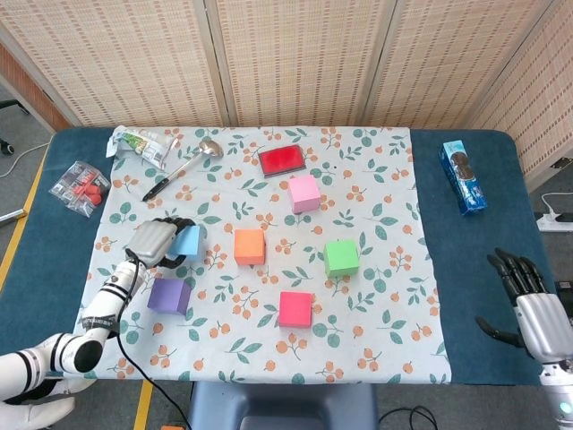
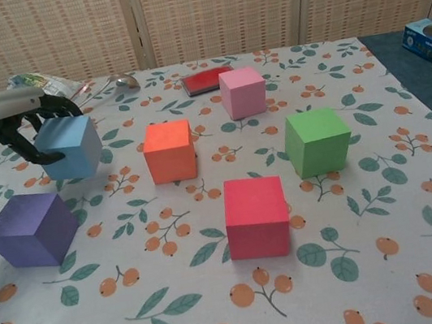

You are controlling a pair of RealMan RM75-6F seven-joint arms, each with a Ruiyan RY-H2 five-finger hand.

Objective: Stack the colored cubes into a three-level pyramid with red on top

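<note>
blue cube [image 2: 71,147] in l hand [image 2: 20,127]

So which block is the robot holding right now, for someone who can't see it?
Start at the floral tablecloth and go to its left side. There the left hand grips the light blue cube, just above the purple cube. It is the only blue block, and the only one held.

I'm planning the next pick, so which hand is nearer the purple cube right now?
Left. The left hand, holding the light blue cube, is just behind the purple cube. The right hand is open, far across the table past the cloth's right edge.
</note>
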